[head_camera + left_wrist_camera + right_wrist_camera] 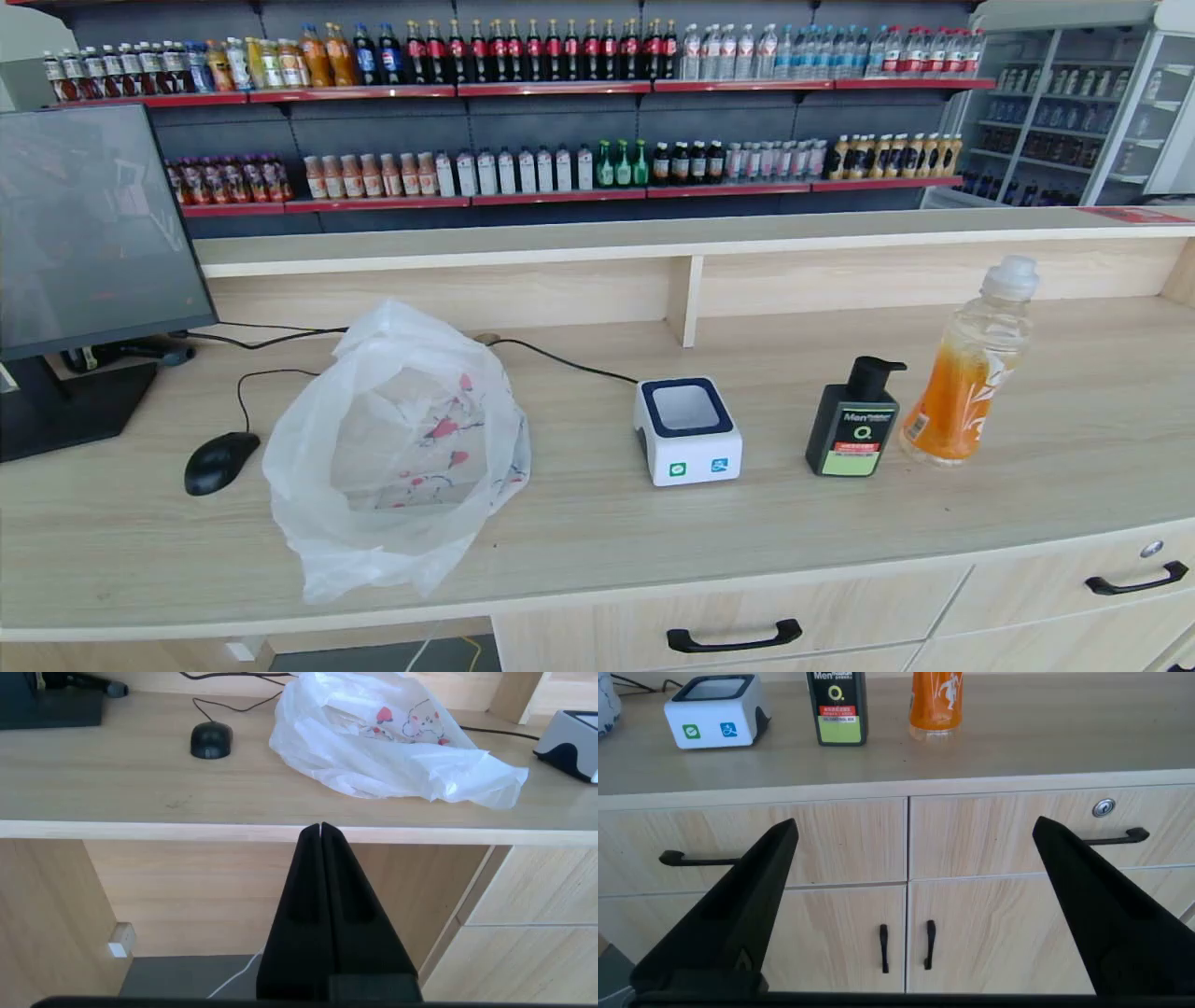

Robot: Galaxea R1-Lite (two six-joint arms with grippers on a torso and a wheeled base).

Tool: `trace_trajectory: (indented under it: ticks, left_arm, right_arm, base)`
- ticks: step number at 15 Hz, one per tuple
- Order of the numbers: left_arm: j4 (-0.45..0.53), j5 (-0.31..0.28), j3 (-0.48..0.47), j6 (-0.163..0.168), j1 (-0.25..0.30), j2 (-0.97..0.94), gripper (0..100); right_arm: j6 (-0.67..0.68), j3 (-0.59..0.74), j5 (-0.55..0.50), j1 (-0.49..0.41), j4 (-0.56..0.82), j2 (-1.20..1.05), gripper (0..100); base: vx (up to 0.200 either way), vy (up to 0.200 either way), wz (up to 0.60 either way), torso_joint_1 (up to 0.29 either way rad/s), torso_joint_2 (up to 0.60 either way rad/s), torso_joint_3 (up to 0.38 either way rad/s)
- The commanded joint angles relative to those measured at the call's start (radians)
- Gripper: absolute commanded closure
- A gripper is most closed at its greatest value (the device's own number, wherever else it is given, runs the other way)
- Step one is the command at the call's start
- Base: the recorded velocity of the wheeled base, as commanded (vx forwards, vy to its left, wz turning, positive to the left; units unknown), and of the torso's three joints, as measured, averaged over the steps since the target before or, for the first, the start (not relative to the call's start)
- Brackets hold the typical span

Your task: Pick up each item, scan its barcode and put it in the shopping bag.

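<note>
Black, my left gripper (320,835) is clenched on nothing, low before the front edge of the tabletop (140,775). My right gripper (915,826) is spread wide and empty, facing the pale wood drawers (785,849) with their black handles (696,859). On the tabletop, nearest its front, the white shopping bag (397,457) slumps with its mouth open. Pink and red print shows through it, perhaps on something inside, though I cannot tell. A black mouse (220,461) lies just beside the bag on my left. To the bag's right sits the white scanner (688,431), then the dark pump bottle (854,420) and, just beside it, the orange drink bottle (971,373), both upright. A monitor (89,233) stands at the far left. Behind the tabletop, shelves (560,196) carry rows of bottles.
</note>
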Motion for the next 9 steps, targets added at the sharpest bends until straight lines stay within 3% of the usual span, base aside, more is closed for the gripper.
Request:
trace_trajectory:
  ticks: [1,9]
  left_arm:
    - [0.000,0.000,0.000,0.000,0.000,0.000,100]
    - [0.000,0.000,0.000,0.000,0.000,0.000,100]
  right_arm:
    - [-0.004,0.000,0.002,0.000,0.000,0.001,0]
    - [-0.080,0.000,0.008,0.000,-0.015,0.001,0]
  base:
    - [0.000,0.000,0.00,0.000,0.00,0.000]
    - [0.000,0.000,0.00,0.000,0.00,0.000]
